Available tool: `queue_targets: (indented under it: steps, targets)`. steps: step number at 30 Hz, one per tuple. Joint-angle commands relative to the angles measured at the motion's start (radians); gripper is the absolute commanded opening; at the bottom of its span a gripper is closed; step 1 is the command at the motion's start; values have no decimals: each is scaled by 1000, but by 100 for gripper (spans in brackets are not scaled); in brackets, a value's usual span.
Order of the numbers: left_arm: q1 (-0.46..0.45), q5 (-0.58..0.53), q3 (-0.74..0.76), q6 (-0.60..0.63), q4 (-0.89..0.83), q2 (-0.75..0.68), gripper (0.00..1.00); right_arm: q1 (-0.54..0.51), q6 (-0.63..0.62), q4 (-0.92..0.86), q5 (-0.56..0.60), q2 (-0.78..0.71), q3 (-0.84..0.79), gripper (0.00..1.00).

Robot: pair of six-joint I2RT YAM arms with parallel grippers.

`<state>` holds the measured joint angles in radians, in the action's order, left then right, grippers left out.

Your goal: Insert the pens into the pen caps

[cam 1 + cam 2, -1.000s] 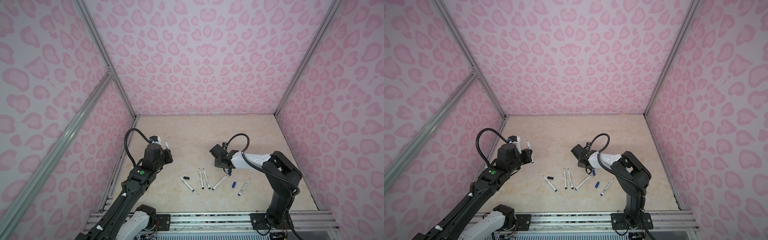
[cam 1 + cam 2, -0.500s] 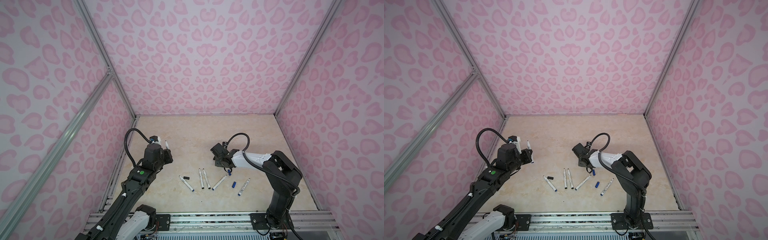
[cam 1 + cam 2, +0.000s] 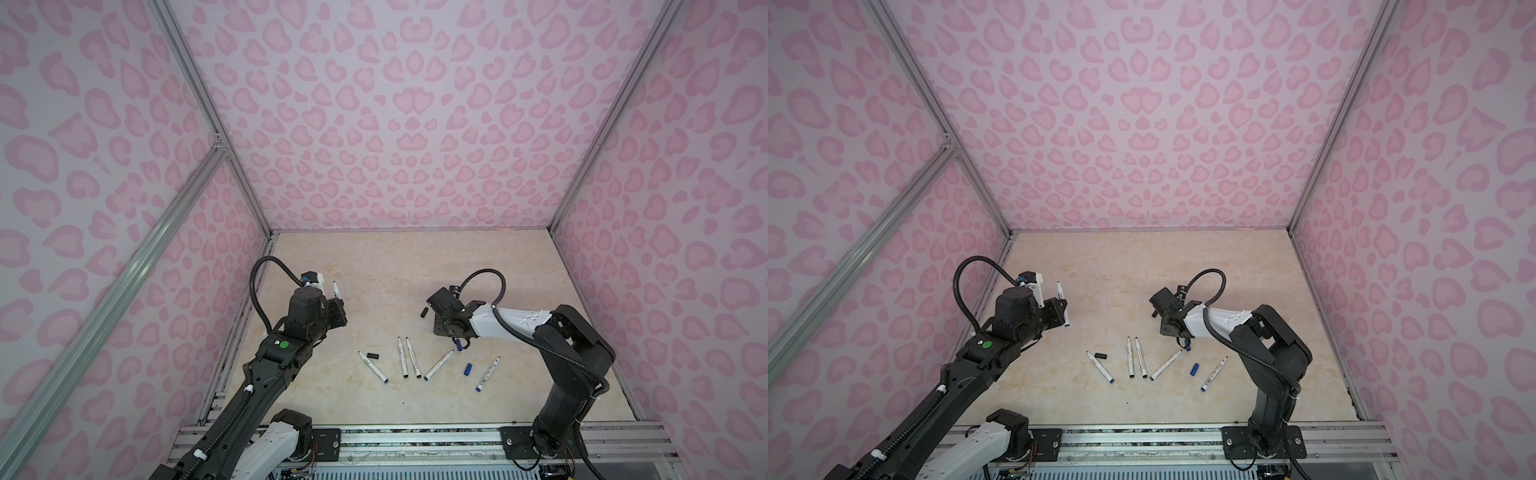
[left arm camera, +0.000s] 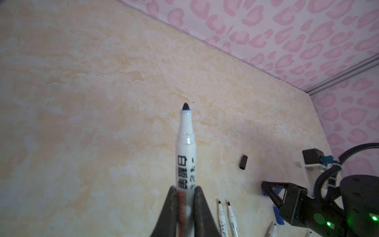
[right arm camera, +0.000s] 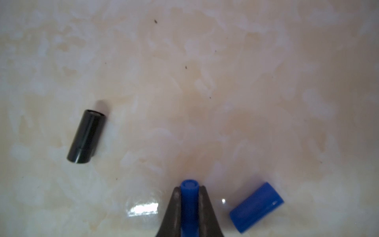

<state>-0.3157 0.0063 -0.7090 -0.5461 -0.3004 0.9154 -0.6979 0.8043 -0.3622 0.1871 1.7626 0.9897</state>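
Observation:
My left gripper (image 4: 185,189) is shut on a white pen (image 4: 185,147), held off the table with its dark tip uncovered. In both top views this pen (image 3: 335,287) (image 3: 1059,286) sticks up from the left gripper (image 3: 337,309). My right gripper (image 5: 189,189) is down at the table, shut on a blue pen cap (image 5: 189,184). A second blue cap (image 5: 256,207) lies beside it, and a black cap (image 5: 86,136) lies further off on the other side. In a top view the right gripper (image 3: 439,331) hides its held cap.
Several uncapped pens (image 3: 401,357) (image 3: 439,365) (image 3: 487,374) lie in a row near the table's front. A black cap (image 3: 374,356) sits by the leftmost pen (image 3: 372,365). A blue cap (image 3: 468,368) lies between the two rightmost. Pink patterned walls enclose the table.
The right gripper's jaws have closed onto the blue cap at the table. The left arm and its pen have not moved.

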Motion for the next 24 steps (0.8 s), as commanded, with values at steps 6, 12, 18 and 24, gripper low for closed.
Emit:
queue_targets:
  steps: [6,12,18,24]
  targets:
    - [-37,88,-15,16,77,86,4,22,4,5,-8,-93,19,6]
    - [-48,102,-17,12,90,121,4,7,-19,-4,-34,-11,177,6]
    - [-51,106,-23,6,92,164,4,-2,-23,-18,-63,168,364,4]
    - [-53,105,-25,5,89,163,4,-2,-20,-37,-71,283,468,4]
